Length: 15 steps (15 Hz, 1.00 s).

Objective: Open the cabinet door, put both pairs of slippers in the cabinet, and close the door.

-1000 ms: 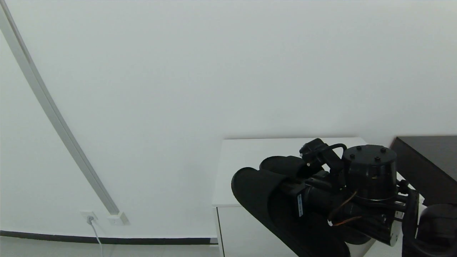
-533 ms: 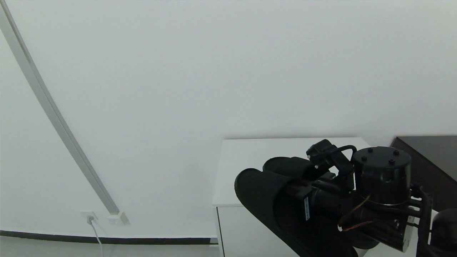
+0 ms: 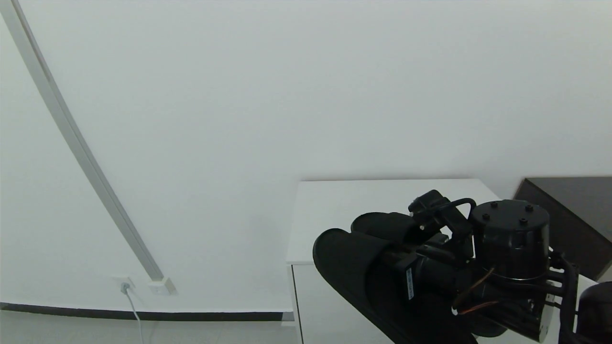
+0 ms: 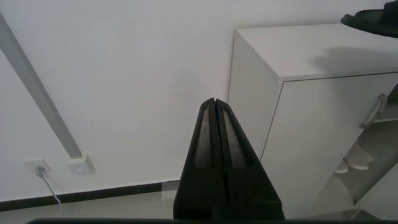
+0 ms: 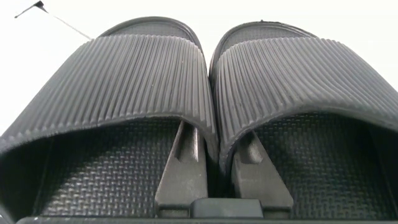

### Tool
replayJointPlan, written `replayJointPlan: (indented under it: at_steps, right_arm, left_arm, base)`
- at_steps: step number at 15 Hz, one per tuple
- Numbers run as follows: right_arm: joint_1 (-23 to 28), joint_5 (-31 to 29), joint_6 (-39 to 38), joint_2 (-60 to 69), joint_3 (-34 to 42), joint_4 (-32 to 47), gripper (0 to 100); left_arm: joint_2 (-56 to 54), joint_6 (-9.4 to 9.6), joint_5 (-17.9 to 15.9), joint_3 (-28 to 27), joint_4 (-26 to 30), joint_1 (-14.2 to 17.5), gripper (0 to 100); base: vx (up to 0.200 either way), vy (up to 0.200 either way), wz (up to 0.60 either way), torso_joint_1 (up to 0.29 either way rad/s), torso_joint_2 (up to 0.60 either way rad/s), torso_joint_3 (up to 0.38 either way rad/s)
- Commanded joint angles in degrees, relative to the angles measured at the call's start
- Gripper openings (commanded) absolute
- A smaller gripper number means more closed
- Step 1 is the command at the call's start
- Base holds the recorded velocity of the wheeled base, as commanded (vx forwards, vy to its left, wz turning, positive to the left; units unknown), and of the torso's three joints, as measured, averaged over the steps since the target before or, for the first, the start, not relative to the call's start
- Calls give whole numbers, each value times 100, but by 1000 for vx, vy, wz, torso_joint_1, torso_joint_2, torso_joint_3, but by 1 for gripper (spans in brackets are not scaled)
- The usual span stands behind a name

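Black ribbed slippers (image 5: 149, 81), a pair side by side, are hanging in the right gripper (image 5: 214, 155), whose fingers (image 5: 180, 168) are lying under the straps and pinching the two inner walls together. In the head view the slippers (image 3: 349, 258) are hovering in front of the white cabinet (image 3: 363, 200), covering part of its top and front. A dark table (image 3: 569, 210) is standing near it on the right, and a wall socket (image 3: 125, 285) with a grey cable duct (image 3: 143, 258) is sitting well to the left. The left wrist view is giving the cabinet's front and handle (image 4: 373, 112); there the left gripper (image 4: 214, 143) is pressing closed on nothing.
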<state>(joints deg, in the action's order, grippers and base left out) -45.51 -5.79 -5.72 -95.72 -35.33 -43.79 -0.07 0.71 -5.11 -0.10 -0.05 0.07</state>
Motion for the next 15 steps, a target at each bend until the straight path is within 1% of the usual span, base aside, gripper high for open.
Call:
replayJointPlan:
  at_steps: [1, 6, 15]
  right_arm:
    - [-2, -1, 0, -52, 0, 2, 0]
    - [-2, -1, 0, -96, 8, -16, 0]
    - [-11, -1, 0, -105, 79, -24, 0]
  left_arm:
    - [7, 0, 1, 1, -4, 1, 0]
    - [7, -9, 1, 1, -4, 1, 0]
    - [7, -9, 1, 1, -4, 1, 0]
  base:
    - [-200, 0, 0, -7, -7, 2]
    - [-200, 0, 0, -2, -1, 5]
    - [0, 0, 0, 0, 0, 0]
